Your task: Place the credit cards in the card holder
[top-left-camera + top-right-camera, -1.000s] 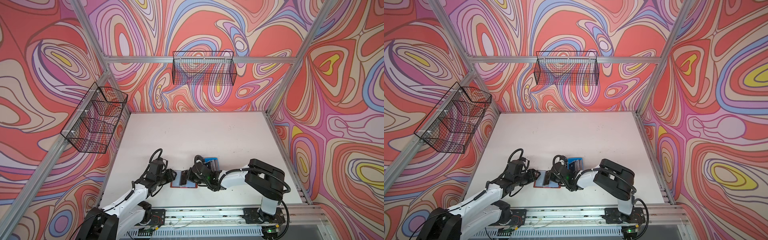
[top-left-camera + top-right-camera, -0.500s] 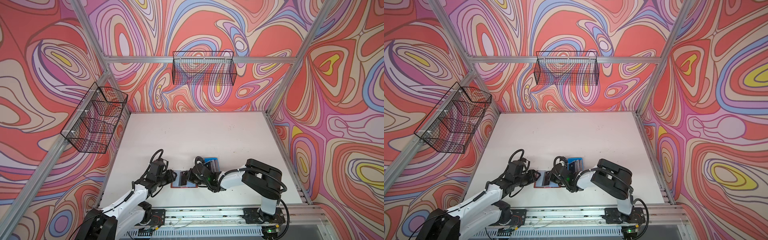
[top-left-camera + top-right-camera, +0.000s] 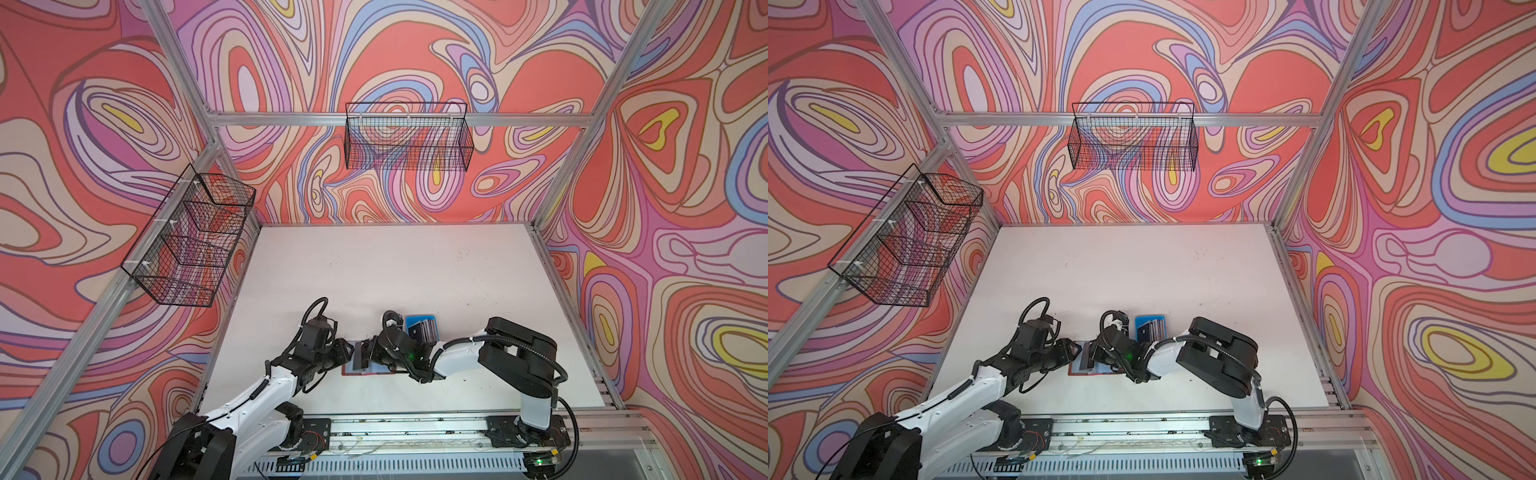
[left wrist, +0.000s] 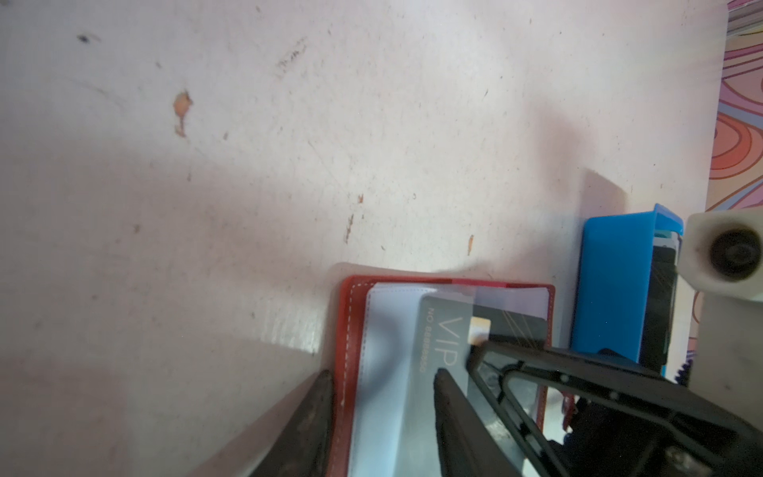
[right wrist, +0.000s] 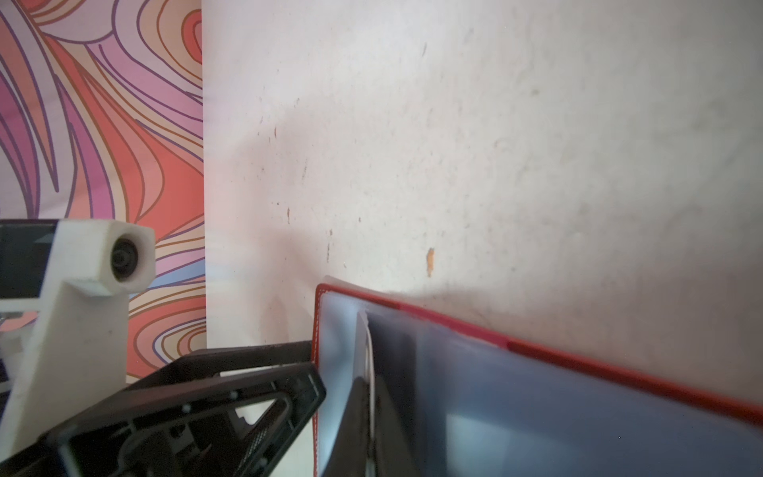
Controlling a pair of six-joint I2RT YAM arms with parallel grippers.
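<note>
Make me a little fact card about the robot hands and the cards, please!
Holder: red leather-look booklet card holder, open flat on the white table
Card in play: black plastic VIP card, partly inside a clear sleeve
Right gripper: shut on that card
Left gripper: jaws apart, straddling the holder's stitched edge
Spare cards: stacked in the small blue plastic tray beside the holder

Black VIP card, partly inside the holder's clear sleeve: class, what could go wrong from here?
The black card looks slightly skewed in the sleeve, so pushing may jam it or buckle the plastic. The left hand steadies only one end of the card holder, so it might pivot on the table.
</note>
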